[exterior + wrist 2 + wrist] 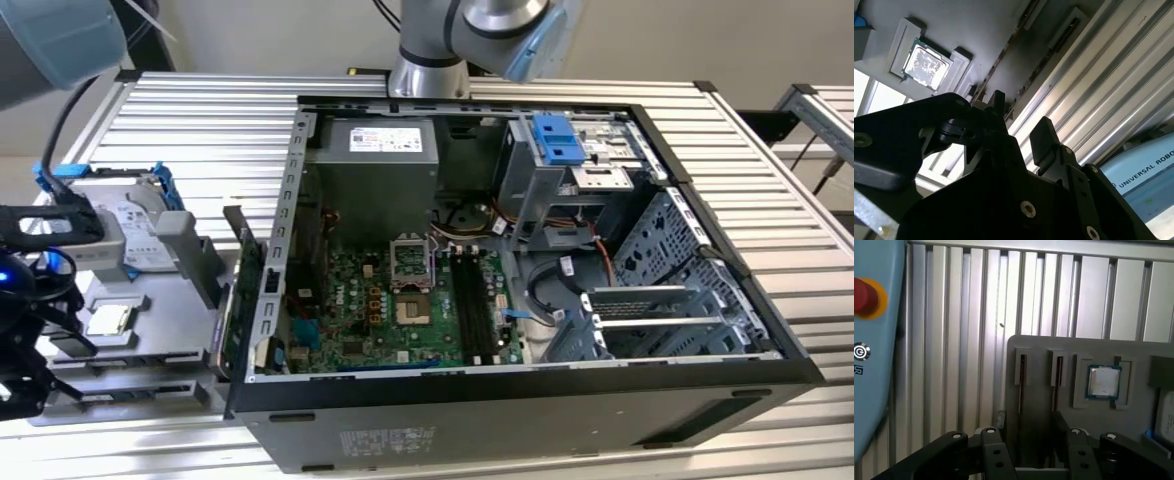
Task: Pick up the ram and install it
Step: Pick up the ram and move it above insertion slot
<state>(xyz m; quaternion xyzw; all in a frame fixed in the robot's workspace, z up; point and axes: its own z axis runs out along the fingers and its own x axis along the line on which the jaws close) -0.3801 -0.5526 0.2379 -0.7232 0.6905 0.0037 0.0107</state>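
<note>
In the exterior view the gripper (30,345) hangs at the exterior view's left, over the near end of a grey parts tray (167,300) that sits just beside the open computer case (534,388); the tray also carries a hard drive (127,225) at its far end and a processor chip (110,318) in the middle, while the black memory slots (470,300) on the board inside the case stand bare, well apart from the gripper towards the exterior view's right, so the ram is not yet installed. In the second wrist view the jaws stand spread and hold nothing, the gripper (1019,117) poised above the tray, and the ram (1000,59) shows as a thin dark strip on its edge in a tray groove, its long axis running from the jaws up and to the right, parallel to the tray's edge beside it, with the processor chip (926,62) off to one side. In the first wrist view the ram (1021,371) lies below the gripper (1029,432), inside the gap between the open fingers (993,447) and lengthwise along that gap, apart from both pads; a second stick (1056,371) lies parallel just beside it, close under the other finger, on the side of the processor chip (1103,382)
</note>
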